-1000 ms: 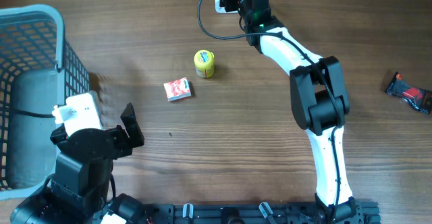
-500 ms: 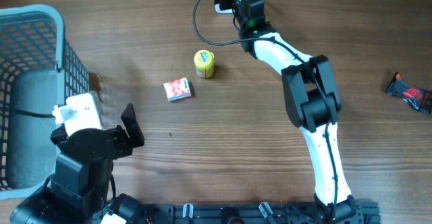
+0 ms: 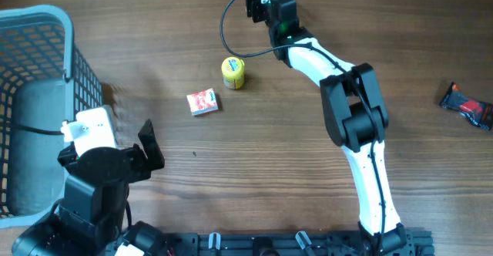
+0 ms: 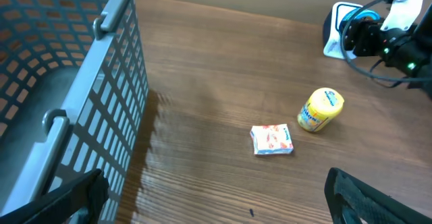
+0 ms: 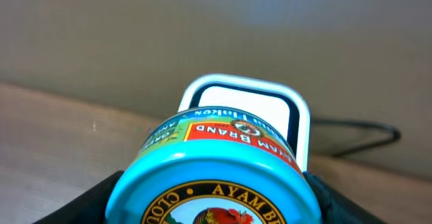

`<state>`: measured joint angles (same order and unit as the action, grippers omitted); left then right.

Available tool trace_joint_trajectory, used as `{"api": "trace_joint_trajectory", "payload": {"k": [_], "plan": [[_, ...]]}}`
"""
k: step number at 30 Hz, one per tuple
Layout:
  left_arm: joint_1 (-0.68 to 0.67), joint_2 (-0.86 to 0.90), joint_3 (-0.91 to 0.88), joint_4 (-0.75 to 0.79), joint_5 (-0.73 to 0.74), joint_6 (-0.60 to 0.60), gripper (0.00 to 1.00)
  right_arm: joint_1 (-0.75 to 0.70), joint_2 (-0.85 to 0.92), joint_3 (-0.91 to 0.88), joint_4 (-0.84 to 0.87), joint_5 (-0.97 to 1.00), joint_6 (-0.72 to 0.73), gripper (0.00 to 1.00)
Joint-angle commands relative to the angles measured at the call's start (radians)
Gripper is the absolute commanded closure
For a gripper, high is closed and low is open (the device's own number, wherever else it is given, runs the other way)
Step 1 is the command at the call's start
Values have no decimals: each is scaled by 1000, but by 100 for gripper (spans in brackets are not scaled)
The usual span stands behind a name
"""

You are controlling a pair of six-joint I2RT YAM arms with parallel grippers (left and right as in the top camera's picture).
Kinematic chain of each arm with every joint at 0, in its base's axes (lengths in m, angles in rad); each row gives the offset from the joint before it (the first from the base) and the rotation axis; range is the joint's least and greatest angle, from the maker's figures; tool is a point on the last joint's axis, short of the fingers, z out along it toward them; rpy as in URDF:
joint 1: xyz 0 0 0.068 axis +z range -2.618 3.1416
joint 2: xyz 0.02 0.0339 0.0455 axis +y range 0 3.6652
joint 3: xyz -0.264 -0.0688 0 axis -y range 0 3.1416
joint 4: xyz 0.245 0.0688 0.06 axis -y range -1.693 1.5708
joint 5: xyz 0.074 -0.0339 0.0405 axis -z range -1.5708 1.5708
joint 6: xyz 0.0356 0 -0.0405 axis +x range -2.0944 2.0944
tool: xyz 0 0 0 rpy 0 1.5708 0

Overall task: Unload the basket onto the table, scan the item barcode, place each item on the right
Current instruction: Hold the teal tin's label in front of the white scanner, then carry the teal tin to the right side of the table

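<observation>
Right pincer is pinching the blue tin, presenting it just short of the scanner ahead. Next likely calls for carrying the tin away to the right. Left pincer is sitting spread.

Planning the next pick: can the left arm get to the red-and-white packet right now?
Likely yes. The left gripper is open and faces the packet across bare table. The basket stands off to its side, the yellow jar lies beyond the packet, and nothing sits between.
</observation>
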<state>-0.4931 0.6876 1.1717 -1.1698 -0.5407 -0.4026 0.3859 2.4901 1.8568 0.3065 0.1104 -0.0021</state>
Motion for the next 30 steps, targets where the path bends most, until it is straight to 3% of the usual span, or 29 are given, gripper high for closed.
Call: {"api": "trace_joint_trajectory", "payload": {"k": [1,8,14,19,23,30], "plan": [[-7,2,3,-4,4,-10,0,4,-185,15,-97,36,-25,57],[-7,2,3,-22,-8,-10,0,3,-464,15,-451,86,-24,57],[-7,2,3,-34,-11,-10,0,-33,-635,15,-855,288,-11,62],[-7,2,3,-30,1,-11,0,-200,-628,13,-1192,369,167,56],[-7,3,3,-11,57,-36,0,-386,-587,-2,-1289,311,229,53],[-7,18,-17,70,142,-36,0,-646,-515,-2,-1289,70,231,66]]}}
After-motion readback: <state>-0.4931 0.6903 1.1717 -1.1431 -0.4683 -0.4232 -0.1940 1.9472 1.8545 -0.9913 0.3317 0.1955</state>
